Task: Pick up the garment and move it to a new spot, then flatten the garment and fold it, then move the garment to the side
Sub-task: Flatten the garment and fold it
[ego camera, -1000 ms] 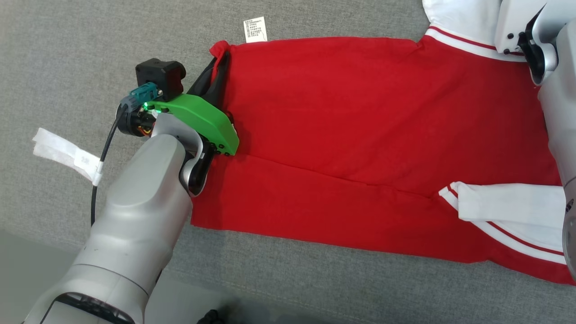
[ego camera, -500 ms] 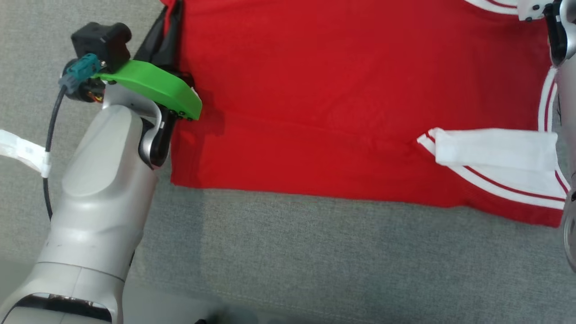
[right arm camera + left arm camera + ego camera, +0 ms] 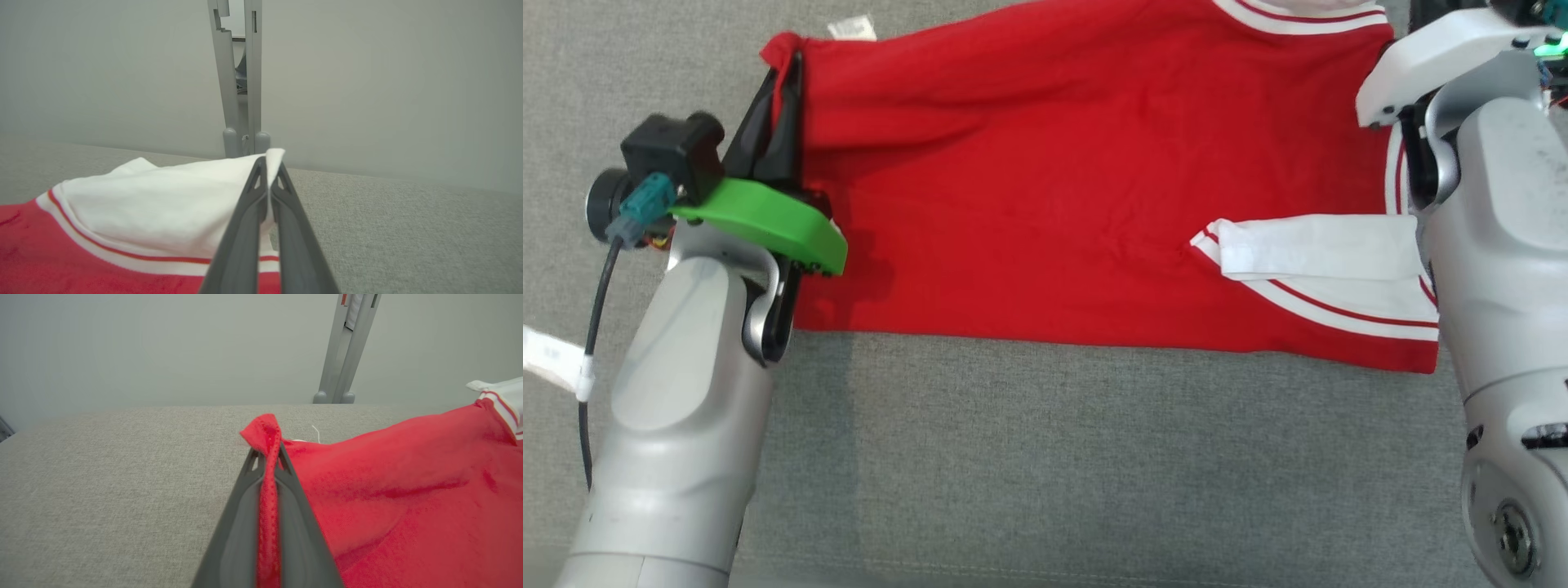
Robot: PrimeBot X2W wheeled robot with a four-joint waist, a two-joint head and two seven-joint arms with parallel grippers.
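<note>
We see a red garment (image 3: 1054, 188) with white trim spread on grey upholstery (image 3: 1045, 457). Its white care tag (image 3: 854, 27) is too small to read. Our left gripper (image 3: 267, 451) pinches the red hem corner, and our right gripper (image 3: 267, 171) pinches its white fabric. The far edge, flat a second ago, now rises in folds.

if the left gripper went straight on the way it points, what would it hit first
Nothing close: past the shirt corner it pinches, the left gripper points over bare grey cushion toward the pale wall; depth is unclear.
</note>
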